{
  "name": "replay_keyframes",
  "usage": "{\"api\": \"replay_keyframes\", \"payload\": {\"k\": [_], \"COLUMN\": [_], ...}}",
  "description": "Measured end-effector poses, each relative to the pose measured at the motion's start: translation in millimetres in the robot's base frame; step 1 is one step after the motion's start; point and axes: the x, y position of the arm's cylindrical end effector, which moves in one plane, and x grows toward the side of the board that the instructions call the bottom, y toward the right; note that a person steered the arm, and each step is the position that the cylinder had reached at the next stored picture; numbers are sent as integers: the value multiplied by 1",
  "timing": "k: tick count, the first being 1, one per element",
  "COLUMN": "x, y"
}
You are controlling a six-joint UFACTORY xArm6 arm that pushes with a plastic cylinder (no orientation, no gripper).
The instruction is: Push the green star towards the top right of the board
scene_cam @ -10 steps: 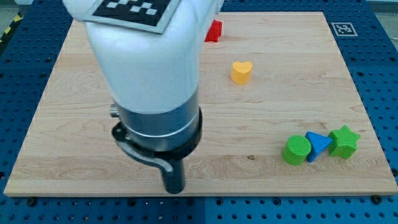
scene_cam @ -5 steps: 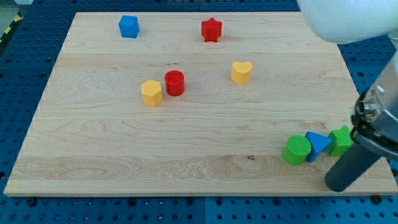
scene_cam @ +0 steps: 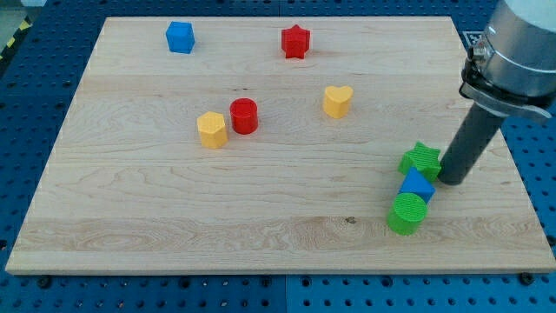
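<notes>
The green star (scene_cam: 421,159) lies on the wooden board (scene_cam: 130,217) at the view's right, about halfway up. My tip (scene_cam: 452,180) rests on the board directly to the star's right and slightly below it, touching or nearly touching it. A blue triangle (scene_cam: 416,186) sits right below the star, and a green cylinder (scene_cam: 407,213) sits below the triangle, the three forming a slanted column.
A yellow heart (scene_cam: 338,101) lies above and left of the star. A red cylinder (scene_cam: 244,116) and a yellow hexagon (scene_cam: 211,129) sit near the middle. A red star (scene_cam: 295,41) and a blue cube (scene_cam: 180,37) lie near the top edge.
My tip swept from the bottom left across to the right and then up. The green star has moved up and left, and the triangle and cylinder have shifted into a column under it.
</notes>
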Motion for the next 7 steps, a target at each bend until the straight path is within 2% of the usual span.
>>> {"api": "replay_keyframes", "payload": {"k": [1, 2, 4, 5, 6, 7], "x": [34, 22, -86, -91, -50, -58], "y": [-5, -32, -49, -49, -49, -16]}}
